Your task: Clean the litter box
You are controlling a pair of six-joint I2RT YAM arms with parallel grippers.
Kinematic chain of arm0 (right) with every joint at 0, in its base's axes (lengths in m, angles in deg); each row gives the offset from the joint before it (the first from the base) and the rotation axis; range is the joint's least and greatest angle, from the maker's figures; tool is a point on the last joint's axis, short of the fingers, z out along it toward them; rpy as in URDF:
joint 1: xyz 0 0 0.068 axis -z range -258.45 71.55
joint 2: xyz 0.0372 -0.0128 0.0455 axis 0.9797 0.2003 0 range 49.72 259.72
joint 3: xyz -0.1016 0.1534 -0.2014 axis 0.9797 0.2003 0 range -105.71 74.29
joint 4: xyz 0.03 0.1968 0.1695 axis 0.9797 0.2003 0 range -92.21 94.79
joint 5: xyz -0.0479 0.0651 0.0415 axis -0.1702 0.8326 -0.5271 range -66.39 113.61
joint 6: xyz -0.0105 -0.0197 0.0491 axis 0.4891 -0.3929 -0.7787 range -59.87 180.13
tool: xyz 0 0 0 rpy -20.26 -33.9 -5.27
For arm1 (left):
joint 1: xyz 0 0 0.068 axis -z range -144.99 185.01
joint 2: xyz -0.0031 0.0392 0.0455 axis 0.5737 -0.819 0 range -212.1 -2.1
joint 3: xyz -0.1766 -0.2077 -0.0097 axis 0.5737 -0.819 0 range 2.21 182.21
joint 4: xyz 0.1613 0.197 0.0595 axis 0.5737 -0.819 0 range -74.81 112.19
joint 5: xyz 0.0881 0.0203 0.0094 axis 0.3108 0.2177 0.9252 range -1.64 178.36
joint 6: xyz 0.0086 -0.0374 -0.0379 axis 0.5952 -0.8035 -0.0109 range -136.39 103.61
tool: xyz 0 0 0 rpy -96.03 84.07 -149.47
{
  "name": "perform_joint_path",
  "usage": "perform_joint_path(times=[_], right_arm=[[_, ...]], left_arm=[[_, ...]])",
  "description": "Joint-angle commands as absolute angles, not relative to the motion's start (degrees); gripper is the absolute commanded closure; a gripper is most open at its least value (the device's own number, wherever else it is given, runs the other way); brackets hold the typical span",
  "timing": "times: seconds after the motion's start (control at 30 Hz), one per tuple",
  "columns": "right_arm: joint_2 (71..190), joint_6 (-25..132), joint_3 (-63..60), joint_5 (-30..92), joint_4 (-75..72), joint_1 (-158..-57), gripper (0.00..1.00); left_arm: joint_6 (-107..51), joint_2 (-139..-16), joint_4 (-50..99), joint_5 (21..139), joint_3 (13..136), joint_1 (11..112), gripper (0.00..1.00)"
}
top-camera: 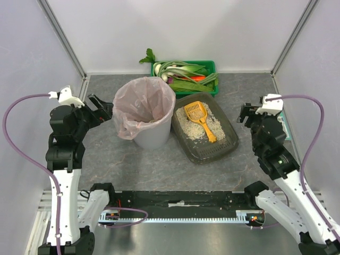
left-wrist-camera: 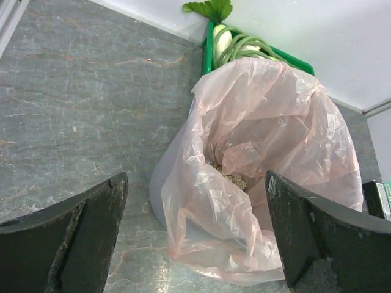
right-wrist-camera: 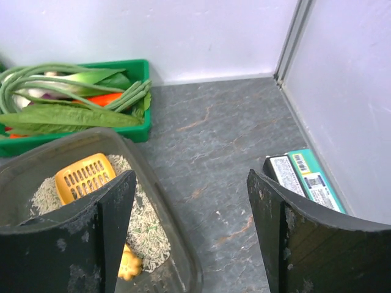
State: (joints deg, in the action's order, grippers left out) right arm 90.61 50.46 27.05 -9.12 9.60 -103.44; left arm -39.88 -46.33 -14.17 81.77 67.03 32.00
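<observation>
Right gripper (top-camera: 246,114): jaws apart, nothing between them. It hangs just off the right rim of the litter box (top-camera: 204,154). Left gripper (top-camera: 101,106): jaws wide, empty, facing the bin (top-camera: 151,139) just ahead of it.

Likely step: take up the scoop (top-camera: 201,118), which lies in the litter to the right gripper's left, handle end nearest it. Come in over the rim and close across the handle's narrow width (not the slotted head). Lift level so grains sift through, then carry across the tray to the bin on its far side.

Materials:
- The tray is dark grey plastic, shallow and smooth-walled, with rounded corners.
- The litter is pale, loose and grainy, so it will shift under the scoop.
- The scoop is rigid orange plastic with a slotted, flat head.
- The bin's pink liner (left-wrist-camera: 269,116) is thin, crinkled and slack at the mouth, and a scoop edge could snag it. Something grainy sits at its bottom.
</observation>
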Motion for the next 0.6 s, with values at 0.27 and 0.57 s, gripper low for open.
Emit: perform_joint_path(times=[0.27,0.57], right_arm=[[81.1,55.56,32.81,-14.53,1.83,-103.58,0.19],[81.36,55.12,33.07,-14.8,2.45,-103.49,0.18]], left_arm=[[-35.73,-44.55,-12.88,79.92,67.25,32.2,0.01],[-34.23,-44.2,-12.09,79.66,67.52,32.2,0.04]])
